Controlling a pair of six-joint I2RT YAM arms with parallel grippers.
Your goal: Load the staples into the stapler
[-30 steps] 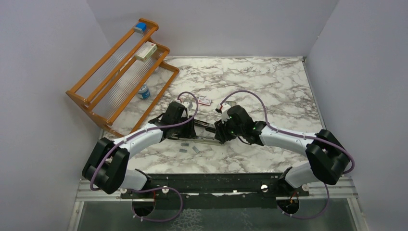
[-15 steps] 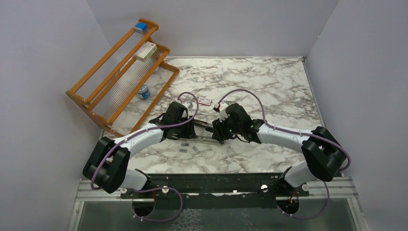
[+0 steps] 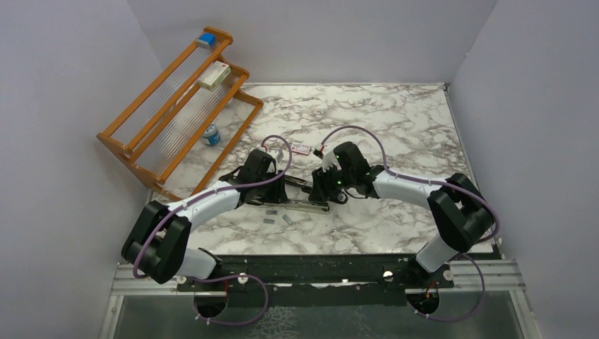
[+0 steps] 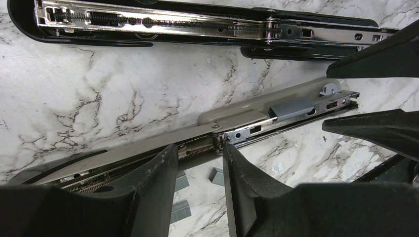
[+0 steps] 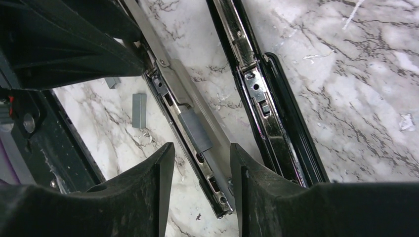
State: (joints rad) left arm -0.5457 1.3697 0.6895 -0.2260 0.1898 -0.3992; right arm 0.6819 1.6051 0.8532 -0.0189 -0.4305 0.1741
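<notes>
Lying loose, clearest wrist-side: probably staples (image 5: 139, 110)

From overhead, the two wrist housings are blocking the left gripper (image 4: 197, 150) and the right gripper (image 5: 200, 148), so only the wrist cameras are showing their jaws. The grey-silver tool (image 4: 257, 116) is running between both pairs of jaws, and I am not managing to tell whether either pair is actually pinching it. Its near end is disappearing under the left fingers (image 4: 153, 187). The stapler (image 4: 163, 22), beyond the left jaws, is getting cropped at the top of that view, and beside the right jaws it is passing behind a finger. The staples (image 4: 179, 211) are peeking out between the left jaws, half covered. The white-and-red box (image 3: 214, 75), well beyond the left jaws, is showing only from overhead, too small to read.
</notes>
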